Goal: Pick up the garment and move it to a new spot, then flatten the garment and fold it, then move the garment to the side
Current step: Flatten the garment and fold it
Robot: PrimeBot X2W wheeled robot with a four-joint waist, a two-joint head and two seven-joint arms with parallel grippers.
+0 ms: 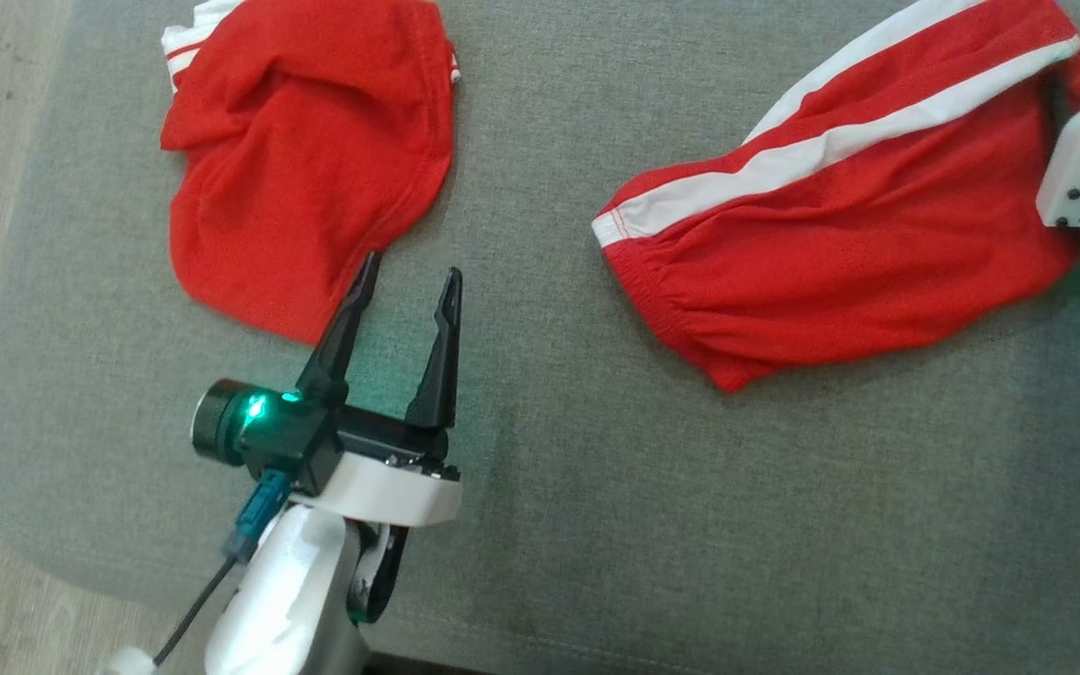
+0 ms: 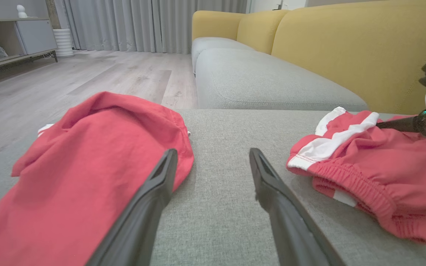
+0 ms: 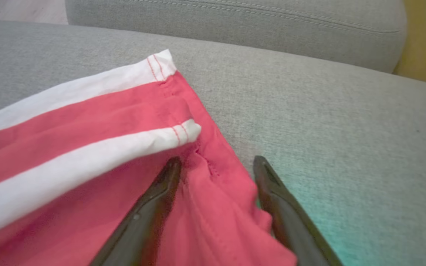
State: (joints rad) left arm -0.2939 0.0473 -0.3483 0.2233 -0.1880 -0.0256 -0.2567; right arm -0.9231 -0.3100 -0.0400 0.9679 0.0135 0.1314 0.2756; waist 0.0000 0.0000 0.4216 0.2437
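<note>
Head view: red cloth shorts with white side stripes (image 1: pixel 840 253) lie upper right on grey woven cushion (image 1: pixel 549 469); right gripper (image 3: pixel 216 162) fingers apart, straddling their hem corner; left gripper (image 1: pixel 412 269) apart, empty, at edge of crumpled red cloth garment (image 1: pixel 306 169) upper left; likely light, limp, so pinch hem or elastic waistband.

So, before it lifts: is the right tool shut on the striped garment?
Open. The right tool straddles an edge of the striped garment, fingers spread apart.
</note>
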